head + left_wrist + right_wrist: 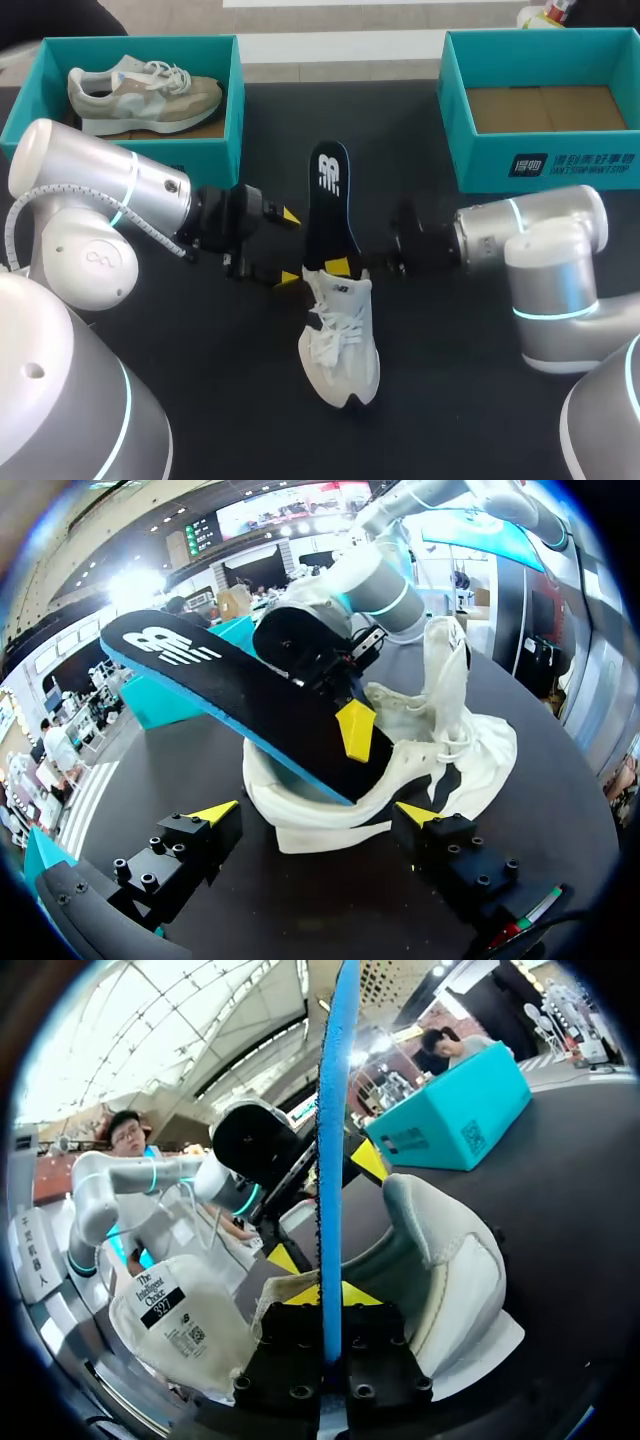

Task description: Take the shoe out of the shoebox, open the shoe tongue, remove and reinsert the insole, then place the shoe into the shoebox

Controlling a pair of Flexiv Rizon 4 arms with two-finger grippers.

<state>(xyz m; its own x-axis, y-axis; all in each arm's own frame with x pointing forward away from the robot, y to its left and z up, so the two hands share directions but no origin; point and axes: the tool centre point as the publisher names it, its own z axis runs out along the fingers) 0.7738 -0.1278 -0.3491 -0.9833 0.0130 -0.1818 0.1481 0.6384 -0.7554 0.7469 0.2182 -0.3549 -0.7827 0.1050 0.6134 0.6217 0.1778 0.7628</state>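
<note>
Midway across the tabletop [445, 400], nearer its front edge, I see the shoe [345, 345] lying with its toe toward the front edge and its heel toward the far one; it is off-white, with white laces [335, 325] and a pale grey heel lining; its tongue [170, 1310], which carries a small printed label, is lifted up and forward, away from the opening. Rising from that opening is the insole [330, 195], black on top with a white logo, bright blue beneath; its lower end is inside the shoe, its free end slants up toward the far edge. My right gripper [345, 266] comes in from the right edge and is pinching the insole just above the shoe's collar; from its own wrist view the blue edge runs straight up between the two fingers, which press on it from both sides. My left gripper [288, 247] sits just beside the shoe's heel, fingers spread wide and holding nothing; whether the nearer tip touches the collar I cannot tell. At the far left corner a teal left shoebox [236, 100] holds a beige sneaker [140, 95]; at the far right corner the teal right shoebox [540, 165] shows its brown cardboard floor.
</note>
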